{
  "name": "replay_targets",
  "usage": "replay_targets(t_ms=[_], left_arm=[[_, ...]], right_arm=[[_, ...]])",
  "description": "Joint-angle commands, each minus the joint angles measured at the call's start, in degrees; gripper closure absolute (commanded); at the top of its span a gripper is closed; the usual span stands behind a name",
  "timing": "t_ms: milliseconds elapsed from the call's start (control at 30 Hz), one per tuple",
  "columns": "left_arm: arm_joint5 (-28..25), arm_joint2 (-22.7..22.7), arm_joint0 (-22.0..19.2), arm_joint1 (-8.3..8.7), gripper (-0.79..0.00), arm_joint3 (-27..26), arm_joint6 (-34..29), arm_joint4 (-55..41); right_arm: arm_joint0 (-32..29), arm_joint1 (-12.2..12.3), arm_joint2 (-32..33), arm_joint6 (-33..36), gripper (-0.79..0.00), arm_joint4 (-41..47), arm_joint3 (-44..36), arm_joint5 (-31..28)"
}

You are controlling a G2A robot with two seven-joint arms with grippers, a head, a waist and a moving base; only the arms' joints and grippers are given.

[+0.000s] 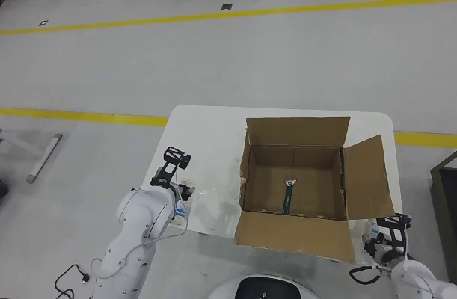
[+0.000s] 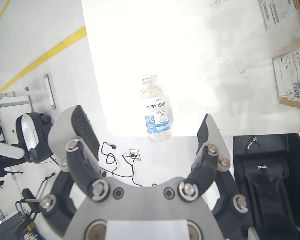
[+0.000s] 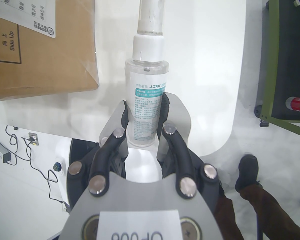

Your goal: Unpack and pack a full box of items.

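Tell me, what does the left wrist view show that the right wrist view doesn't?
Left wrist view: a clear blue-labelled bottle near the edge of the white table, beyond the left arm's open fingers. Right wrist view: a spray bottle clamped between the right arm's fingers. Both: that table and the cardboard box.

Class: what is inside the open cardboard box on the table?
One green-handled wrench lies on the floor of the box. The near wall hides the strip of floor just behind it.
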Motion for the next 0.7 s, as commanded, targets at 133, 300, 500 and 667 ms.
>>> replay_targets(t_ms=[133, 300, 500, 667], left_arm=[[0.0, 0.0, 0.0, 0.0, -0.785, 0.0, 0.0, 0.0], [0.0, 0.0, 0.0, 0.0, -0.785, 0.0, 0.0, 0.0], [0.0, 0.0, 0.0, 0.0, -0.785, 0.0, 0.0, 0.0], [0.0, 0.0, 0.0, 0.0, -0.785, 0.0, 0.0, 0.0]], right_arm=[[1.6, -0.03, -0.65, 2.07, 0.0, 0.13, 2.53, 0.19], [2.75, -0.05, -1.3, 2.91, 0.0, 0.04, 4.33, -0.06], [3.39, -0.06, -1.62, 2.72, -0.139, 0.04, 4.38, 0.0], [3.23, 0.09, -1.19, 3.34, -0.588, -0.01, 3.51, -0.63]])
